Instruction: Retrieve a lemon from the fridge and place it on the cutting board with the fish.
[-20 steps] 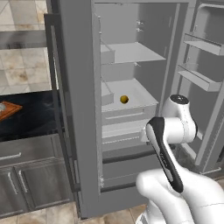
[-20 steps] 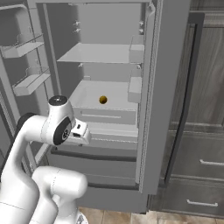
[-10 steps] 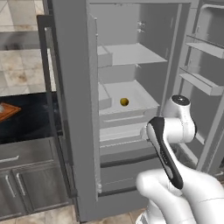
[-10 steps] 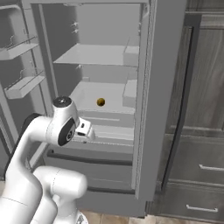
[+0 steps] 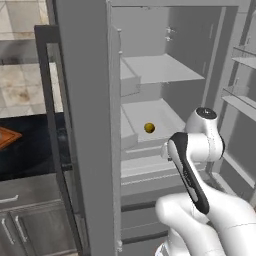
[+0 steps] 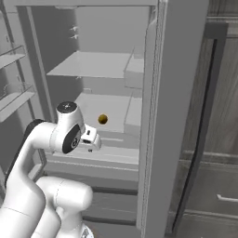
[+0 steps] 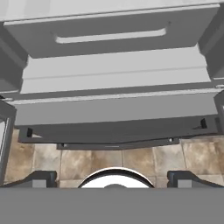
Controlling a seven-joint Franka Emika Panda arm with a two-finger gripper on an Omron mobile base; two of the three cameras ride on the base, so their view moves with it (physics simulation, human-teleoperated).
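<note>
Left base view: at the far left edge a corner of the cutting board (image 5: 7, 137) is seen on the dark table (image 5: 30, 150), and the fridge (image 5: 87, 125) stands open to its right. The lemon (image 5: 149, 128) is seen lying alone on a pale shelf (image 5: 150, 112) inside, untouched. The gripper (image 7: 112, 177) is held with jaws spread wide and empty, aimed down at the lower drawers (image 7: 113, 37). Fetching and placing are judged wholly undone. Nothing is seen blocking the lemon, though the door edge (image 6: 153, 116) stands close beside it.

Cutting board (image 5: 6, 138) cut by frame edge (fish unseen).
</note>
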